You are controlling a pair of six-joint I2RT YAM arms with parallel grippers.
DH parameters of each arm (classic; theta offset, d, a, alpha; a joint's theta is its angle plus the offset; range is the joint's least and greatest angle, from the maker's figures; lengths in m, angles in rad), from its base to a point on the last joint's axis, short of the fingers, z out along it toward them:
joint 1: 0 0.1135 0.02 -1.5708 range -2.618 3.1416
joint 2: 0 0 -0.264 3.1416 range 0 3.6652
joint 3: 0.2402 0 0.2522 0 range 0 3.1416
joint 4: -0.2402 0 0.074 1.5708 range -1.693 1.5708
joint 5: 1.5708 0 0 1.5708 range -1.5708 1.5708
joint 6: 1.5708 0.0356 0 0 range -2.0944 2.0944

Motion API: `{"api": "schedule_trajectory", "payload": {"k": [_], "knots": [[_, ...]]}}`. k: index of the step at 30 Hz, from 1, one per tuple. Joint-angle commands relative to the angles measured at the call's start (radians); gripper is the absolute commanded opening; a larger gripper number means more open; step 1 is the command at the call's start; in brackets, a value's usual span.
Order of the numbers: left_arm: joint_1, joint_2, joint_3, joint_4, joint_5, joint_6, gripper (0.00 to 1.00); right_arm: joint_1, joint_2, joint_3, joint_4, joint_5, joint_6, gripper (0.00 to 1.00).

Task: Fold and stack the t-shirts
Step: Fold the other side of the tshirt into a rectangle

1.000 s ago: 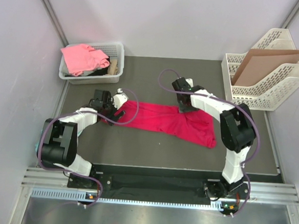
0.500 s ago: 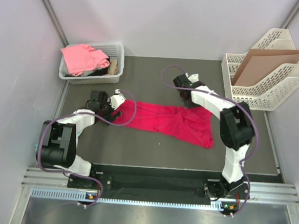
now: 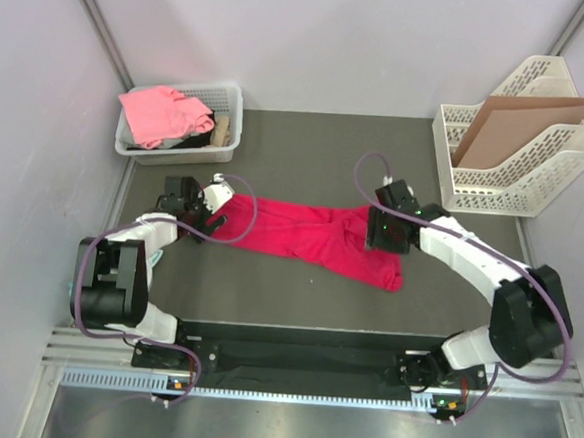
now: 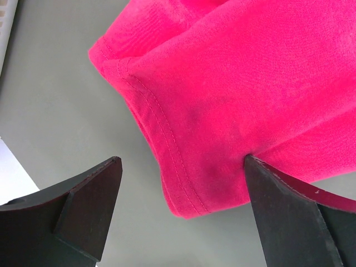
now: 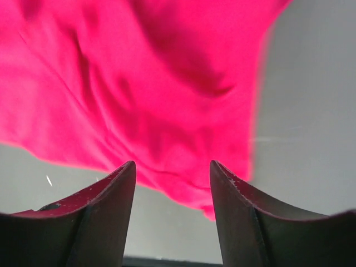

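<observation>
A crimson-red t-shirt (image 3: 311,236) lies crumpled in a long band across the middle of the dark table (image 3: 307,150). My left gripper (image 3: 212,213) stands open at its left end. In the left wrist view the hemmed corner (image 4: 183,183) lies between the wide jaws (image 4: 183,167), and the right fingertip (image 4: 261,178) meets the cloth. My right gripper (image 3: 379,237) hovers open over the shirt's right part. In the right wrist view the cloth (image 5: 139,94) lies below the parted fingers (image 5: 172,172). A salmon-pink t-shirt (image 3: 159,110) lies bunched in the basket.
The white basket (image 3: 231,123) sits at the back left with other items beside the pink shirt. A white file rack (image 3: 535,191) at the back right holds a brown cardboard sheet (image 3: 519,125). Grey walls close in the table on three sides.
My right arm swung from the shirt's far edge to the right and nearer, and its jaws stayed about half open. The shirt's right part settled. My left gripper slid slightly left.
</observation>
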Motion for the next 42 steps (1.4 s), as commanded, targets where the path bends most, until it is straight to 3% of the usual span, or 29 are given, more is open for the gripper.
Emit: {"api": "schedule_trajectory", "payload": {"k": [1, 14, 23, 29, 36, 37, 42], "knots": [[0.029, 0.036, -0.044, -0.226, -0.102, 0.043, 0.96, 0.004, 0.06, -0.067, 0.173, -0.279, 0.046, 0.54], [0.029, 0.037, -0.04, -0.24, -0.111, 0.047, 0.96, -0.057, 0.303, 0.13, 0.155, -0.19, -0.023, 0.49], [0.031, 0.043, -0.075, -0.209, -0.131, 0.063, 0.96, -0.097, 0.352, 0.185, 0.127, -0.182, -0.068, 0.47], [0.031, 0.036, -0.081, -0.21, -0.134, 0.067, 0.96, -0.135, 0.424, 0.234, 0.137, -0.087, -0.094, 0.44], [0.032, 0.005, -0.109, -0.226, -0.134, 0.077, 0.96, -0.187, 0.545, 0.444, 0.075, 0.02, -0.134, 0.42], [0.031, -0.006, -0.112, -0.229, -0.133, 0.077, 0.96, -0.192, 0.564, 0.465, 0.066, 0.022, -0.135, 0.43], [0.032, -0.035, -0.142, -0.237, -0.14, 0.084, 0.96, -0.197, 0.568, 0.553, 0.026, 0.014, -0.129, 0.66]]}}
